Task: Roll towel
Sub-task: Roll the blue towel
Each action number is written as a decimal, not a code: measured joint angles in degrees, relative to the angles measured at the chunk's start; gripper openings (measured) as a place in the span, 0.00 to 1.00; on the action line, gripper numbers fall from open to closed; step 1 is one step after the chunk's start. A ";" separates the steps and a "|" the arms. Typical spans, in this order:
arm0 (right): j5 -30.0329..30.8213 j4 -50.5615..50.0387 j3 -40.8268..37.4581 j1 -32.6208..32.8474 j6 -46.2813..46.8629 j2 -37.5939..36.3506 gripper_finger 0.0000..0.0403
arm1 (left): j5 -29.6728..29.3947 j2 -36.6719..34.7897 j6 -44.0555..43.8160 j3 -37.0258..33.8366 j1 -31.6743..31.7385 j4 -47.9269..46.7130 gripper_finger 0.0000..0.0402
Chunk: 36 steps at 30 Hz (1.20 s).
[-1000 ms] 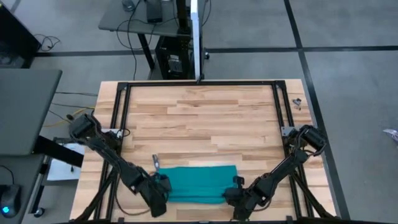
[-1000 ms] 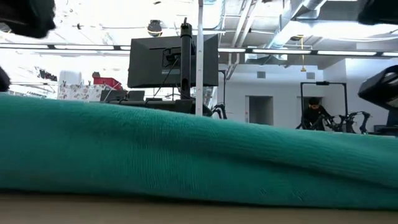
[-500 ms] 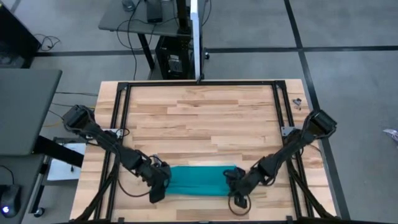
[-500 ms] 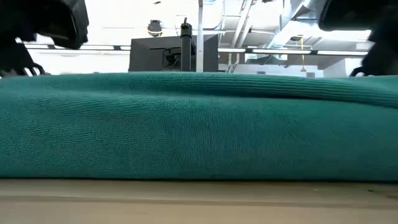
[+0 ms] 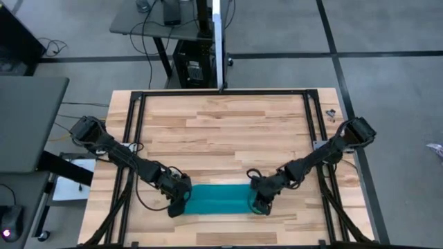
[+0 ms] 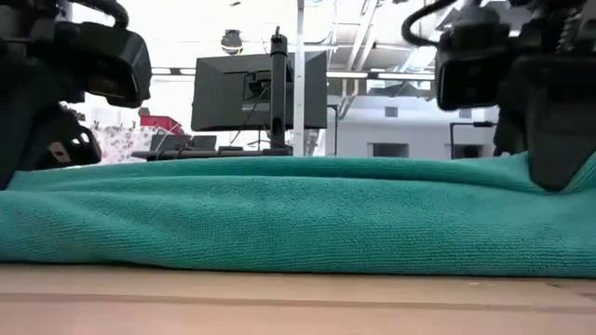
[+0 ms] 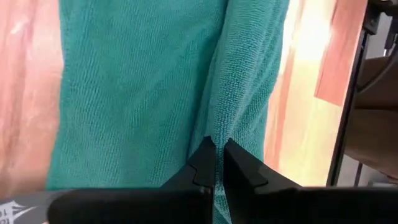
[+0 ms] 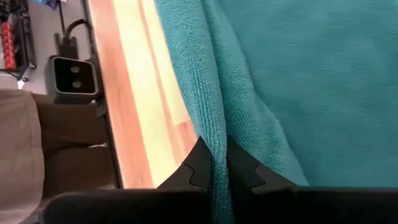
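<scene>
the wood table [image 5: 221,131] holds the towel [image 5: 216,199], a long folded strip near the front edge. the left gripper [image 5: 178,205] pinches the towel's left end, and the right gripper [image 5: 257,203] pinches a fold at its right end.

Probably a robotics lab: framed wooden table [image 5: 221,131], monitor [image 6: 259,90], exposed ducts [image 6: 438,37].
</scene>
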 joint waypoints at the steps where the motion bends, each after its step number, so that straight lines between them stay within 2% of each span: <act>1: -0.24 -0.49 -0.23 -0.29 0.03 -0.17 0.01 | -0.06 0.00 0.16 -0.01 0.29 -0.16 0.00; 10: -0.87 -1.96 -0.61 -1.55 -0.62 -0.22 0.03 | -1.31 0.00 0.58 0.05 1.35 -0.44 0.00; 15: -0.83 -2.80 -0.63 -1.78 -0.58 -0.29 0.08 | -2.45 0.00 0.35 0.05 1.75 -0.70 0.02; 19: -0.85 -3.58 -0.66 -2.20 2.06 -0.29 0.14 | -2.97 0.00 -0.61 -0.01 2.23 -1.35 0.07; 26: -1.20 -7.43 -0.82 -3.58 2.93 -3.68 0.27 | -1.33 -1.94 -0.37 0.22 3.92 -2.81 0.18; 32: -0.64 -12.58 -0.76 -5.57 2.56 -8.02 0.42 | -1.46 -5.43 1.06 1.53 5.58 -8.17 0.19; 36: -0.52 -15.50 -0.77 -6.30 2.47 -8.14 0.50 | -1.63 -7.60 1.76 2.04 5.59 -7.52 0.19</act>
